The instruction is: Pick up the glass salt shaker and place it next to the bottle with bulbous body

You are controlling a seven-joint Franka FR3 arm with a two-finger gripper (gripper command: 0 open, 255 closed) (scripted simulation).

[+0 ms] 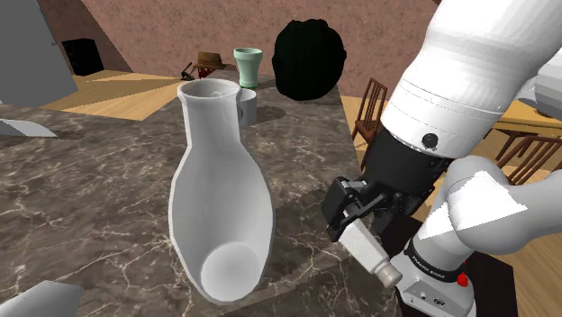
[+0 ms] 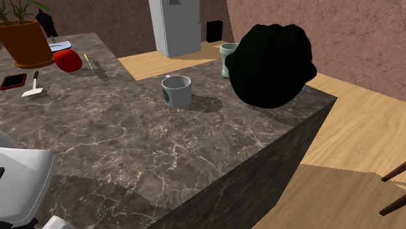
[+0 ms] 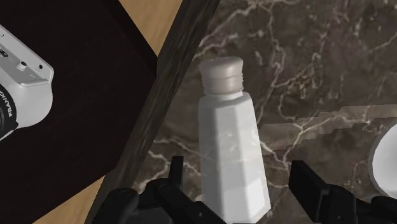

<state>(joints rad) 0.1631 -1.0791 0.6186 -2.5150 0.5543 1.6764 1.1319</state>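
A big white bottle with a bulbous body (image 1: 221, 207) stands on the dark marble counter (image 1: 99, 198), close to the shoulder camera. To its right in that view, at the counter's edge, is my black gripper (image 1: 354, 209). The pale salt shaker (image 1: 371, 254) slants away from it, grey cap outward. In the wrist view the shaker (image 3: 232, 153) lies between the fingers over the marble. My gripper (image 3: 238, 167) is open, with a gap on either side of the shaker. Whether the shaker rests on the counter I cannot tell. A white curve (image 3: 385, 162) beside the right finger looks like the bottle.
A grey mug (image 1: 245, 106), a green cup (image 1: 248, 65) and a large black lump (image 1: 309, 58) stand at the counter's far end. Wooden chairs (image 1: 374, 108) are on the floor beyond the edge. A potted plant (image 2: 26, 42) and a red object (image 2: 67, 60) sit at the far corner.
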